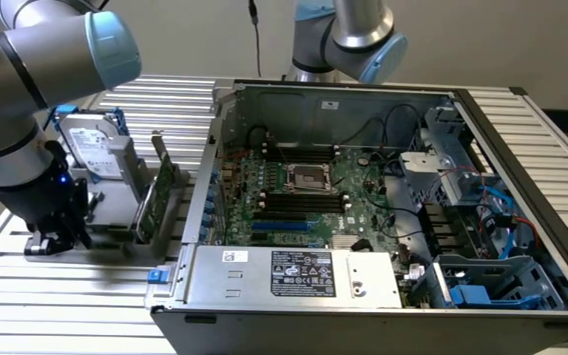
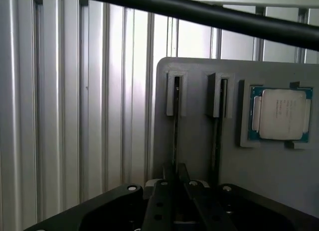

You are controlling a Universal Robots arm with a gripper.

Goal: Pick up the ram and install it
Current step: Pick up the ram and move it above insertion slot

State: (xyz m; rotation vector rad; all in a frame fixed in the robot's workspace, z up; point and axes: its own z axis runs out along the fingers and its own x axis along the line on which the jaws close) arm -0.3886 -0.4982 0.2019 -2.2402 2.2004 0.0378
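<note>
The ram (image 2: pixel 175 126) stands edge-on as a thin dark strip in a slot of the grey holder plate (image 2: pixel 199 141). A second, similar stick (image 2: pixel 218 131) stands in the slot beside it. My gripper (image 2: pixel 178 185) is low over the first stick, its two black fingers (image 2: pixel 162 201) pressed close on either side of the stick's edge. In the exterior view the gripper (image 1: pixel 52 240) is down at the holder stand on that view's left, outside the open computer case. The motherboard (image 1: pixel 304 200) lies inside the case with its dark memory slots bare.
A processor chip (image 2: pixel 280 114) lies in a recess of the holder. A hard drive (image 1: pixel 92 144) and a green expansion card (image 1: pixel 160 192) stand upright on the stand. The case wall (image 1: pixel 210 170) rises between stand and motherboard. A second arm (image 1: pixel 348 37) stands behind.
</note>
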